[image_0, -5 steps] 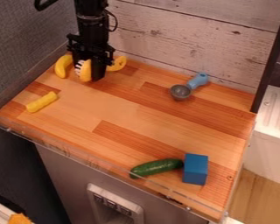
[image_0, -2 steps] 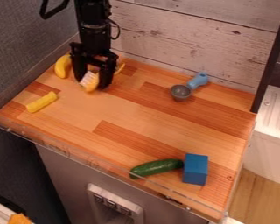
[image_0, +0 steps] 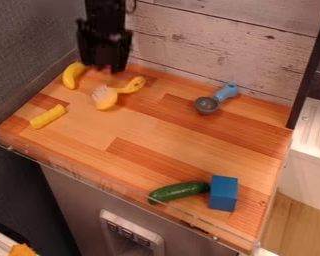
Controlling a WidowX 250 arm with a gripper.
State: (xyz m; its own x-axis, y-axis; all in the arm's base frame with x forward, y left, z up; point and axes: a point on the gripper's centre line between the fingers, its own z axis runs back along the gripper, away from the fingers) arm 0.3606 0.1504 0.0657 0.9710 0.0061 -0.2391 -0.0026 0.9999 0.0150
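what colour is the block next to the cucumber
The block is blue, seen best in the camera view, by the green cucumber.

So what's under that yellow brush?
The brush lies on the wooden counter, and bare wood shows around it. Whatever is directly beneath is covered by the brush, so that can't be seen.

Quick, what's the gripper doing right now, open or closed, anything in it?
Gripper: looks open, holding nothing; the yellow brush lies on the wooden counter, apart from it.
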